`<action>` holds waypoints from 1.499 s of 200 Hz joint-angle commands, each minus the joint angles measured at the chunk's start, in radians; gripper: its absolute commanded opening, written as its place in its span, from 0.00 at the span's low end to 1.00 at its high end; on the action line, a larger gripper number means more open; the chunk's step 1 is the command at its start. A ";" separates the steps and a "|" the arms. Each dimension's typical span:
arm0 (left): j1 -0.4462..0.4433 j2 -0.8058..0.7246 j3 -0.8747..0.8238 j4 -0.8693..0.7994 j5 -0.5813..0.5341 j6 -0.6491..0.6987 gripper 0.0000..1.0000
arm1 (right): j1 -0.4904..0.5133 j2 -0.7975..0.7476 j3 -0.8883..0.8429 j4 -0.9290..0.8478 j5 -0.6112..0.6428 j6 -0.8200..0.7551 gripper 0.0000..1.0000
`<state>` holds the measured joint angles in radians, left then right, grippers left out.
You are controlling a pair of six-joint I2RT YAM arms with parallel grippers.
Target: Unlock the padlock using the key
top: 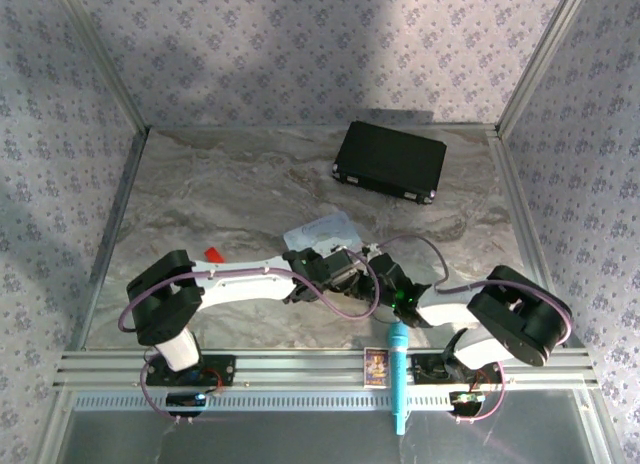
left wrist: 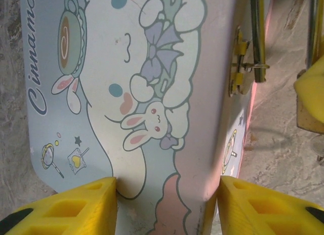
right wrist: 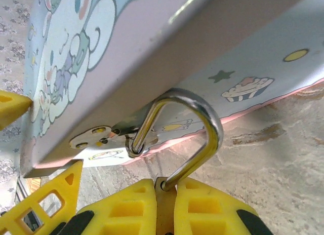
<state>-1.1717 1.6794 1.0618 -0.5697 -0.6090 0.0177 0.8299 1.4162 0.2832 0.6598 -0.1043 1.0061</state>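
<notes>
On the marbled table [top: 200, 184], well behind the pale blue tin [top: 322, 231], a black case [top: 390, 161] lies near the far wall. The left arm [top: 240, 279] and the right arm [top: 500, 314] both reach toward the tin from the near edge, and their wrists meet just in front of it. The tin has a white cartoon rabbit printed on its lid.

The left gripper [left wrist: 167, 182] stands over the near end of the tin. Its yellow fingers [left wrist: 76, 207] are apart, one above the lid and one beside the side wall. I cannot tell if they press the tin.

A blue microphone [top: 398, 374] lies well in front of the tin, across the rail, and a small picture card [top: 376, 365] is just beside it. A small red block [top: 213, 253] lies to the left of the tin, apart from it.

The right gripper [right wrist: 164, 187] is closed on the brass body of the padlock [right wrist: 210, 126], which shows as a thin strip between its fingers. The padlock hangs at the front side of the tin. Its silver shackle curves up from the body and passes through the ring of the hasp [right wrist: 101, 136].
</notes>
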 commanded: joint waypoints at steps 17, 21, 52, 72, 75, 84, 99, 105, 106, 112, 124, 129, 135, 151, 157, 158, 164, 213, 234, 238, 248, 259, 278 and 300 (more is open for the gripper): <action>0.004 0.007 -0.063 -0.069 0.037 -0.018 0.50 | -0.073 -0.033 -0.009 -0.017 -0.069 0.015 0.00; 0.004 0.005 -0.065 -0.070 0.037 -0.019 0.50 | -0.080 -0.033 -0.013 -0.017 -0.075 0.015 0.00; 0.003 0.000 -0.078 -0.065 0.037 -0.028 0.50 | -0.115 -0.030 -0.022 -0.010 -0.130 0.016 0.00; 0.003 -0.009 -0.089 -0.054 0.038 -0.031 0.50 | -0.120 -0.029 0.005 -0.054 -0.157 -0.001 0.00; 0.003 -0.010 -0.089 -0.053 0.038 -0.031 0.50 | -0.123 -0.027 0.007 -0.058 -0.161 0.001 0.00; 0.003 -0.016 -0.091 -0.051 0.037 -0.031 0.49 | -0.137 -0.013 -0.005 -0.024 -0.178 0.032 0.00; 0.003 -0.023 -0.090 -0.046 0.043 -0.039 0.49 | -0.165 0.026 -0.034 0.066 -0.197 0.112 0.00; 0.001 -0.024 -0.089 -0.044 0.046 -0.041 0.49 | -0.166 0.040 -0.035 0.093 -0.199 0.129 0.00; 0.001 -0.025 -0.089 -0.044 0.047 -0.042 0.49 | -0.166 0.042 -0.033 0.094 -0.199 0.130 0.00; -0.002 -0.026 -0.089 -0.040 0.045 -0.043 0.49 | -0.159 0.049 -0.018 0.081 -0.198 0.134 0.00; -0.005 -0.027 -0.088 -0.041 0.040 -0.045 0.49 | -0.140 0.052 0.025 0.000 -0.172 0.129 0.00; -0.005 -0.027 -0.089 -0.040 0.038 -0.045 0.49 | -0.133 0.053 0.038 -0.023 -0.160 0.125 0.00; -0.005 -0.029 -0.090 -0.040 0.038 -0.044 0.49 | -0.131 0.059 0.042 -0.023 -0.150 0.121 0.00; -0.005 -0.032 -0.093 -0.043 0.038 -0.040 0.49 | -0.142 0.069 0.034 0.007 -0.153 0.126 0.00; -0.005 -0.031 -0.092 -0.045 0.037 -0.038 0.49 | -0.149 0.065 0.029 -0.001 -0.146 0.131 0.00; -0.005 -0.031 -0.092 -0.046 0.037 -0.038 0.49 | -0.150 0.064 0.028 -0.002 -0.144 0.132 0.00; -0.005 -0.030 -0.092 -0.050 0.037 -0.040 0.48 | -0.157 0.060 0.021 -0.014 -0.132 0.140 0.00; -0.008 -0.019 -0.086 -0.053 0.037 -0.055 0.46 | -0.173 0.126 0.021 0.149 -0.162 0.280 0.00; -0.008 -0.011 -0.080 -0.061 0.037 -0.054 0.46 | -0.169 0.174 0.011 0.214 -0.140 0.344 0.00; -0.008 -0.013 -0.081 -0.058 0.037 -0.053 0.46 | -0.170 0.180 0.009 0.215 -0.133 0.348 0.00; -0.008 -0.013 -0.083 -0.057 0.037 -0.052 0.46 | -0.171 0.184 0.001 0.209 -0.114 0.349 0.00; -0.009 -0.013 -0.083 -0.060 0.037 -0.053 0.46 | -0.182 0.188 -0.009 0.218 -0.117 0.345 0.00; -0.008 -0.010 -0.082 -0.064 0.037 -0.053 0.46 | -0.205 0.193 -0.039 0.280 -0.127 0.351 0.00; -0.008 -0.005 -0.082 -0.065 0.037 -0.052 0.46 | -0.221 0.179 -0.041 0.283 -0.143 0.330 0.00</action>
<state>-1.1793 1.6436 1.0088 -0.4946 -0.6254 -0.0124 0.6525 1.5932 0.2642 0.9199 -0.3130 1.3212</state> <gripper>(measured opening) 0.458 0.104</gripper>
